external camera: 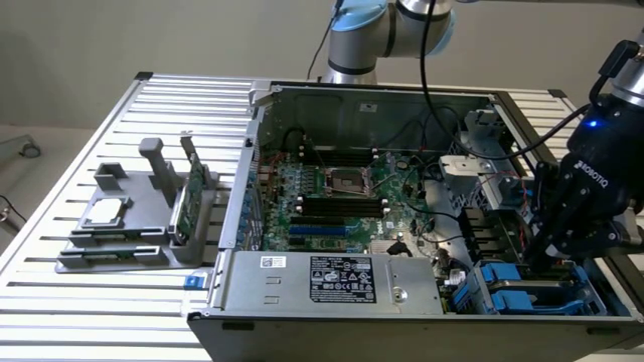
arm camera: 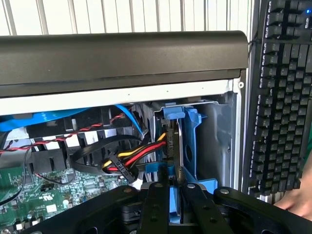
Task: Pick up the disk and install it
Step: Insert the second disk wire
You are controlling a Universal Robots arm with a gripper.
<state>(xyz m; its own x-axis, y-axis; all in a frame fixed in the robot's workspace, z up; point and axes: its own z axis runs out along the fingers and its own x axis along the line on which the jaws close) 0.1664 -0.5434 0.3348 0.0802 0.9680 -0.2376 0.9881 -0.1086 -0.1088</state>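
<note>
The disk [arm camera: 188, 141] stands on edge in the drive bay at the corner of the open computer case [external camera: 302, 317]; its bright blue carrier frames a thin grey metal body. My gripper [arm camera: 174, 204] is shut on the carrier's near edge, one black finger on each side of the blue plastic. In the exterior view my gripper [external camera: 547, 260] reaches down into the case at that view's right, with the blue of the disk [external camera: 506, 276] just below it. The disk's label is hidden.
Red, yellow and black power cables [arm camera: 131, 158] lie close beside the bay. The green motherboard [external camera: 342, 196] and the power supply [external camera: 332, 283] fill the case. A grey tray [external camera: 131, 226] holds a chip and a green card. A keyboard [arm camera: 282, 97] and a person's hand [arm camera: 297, 204] are beside the case.
</note>
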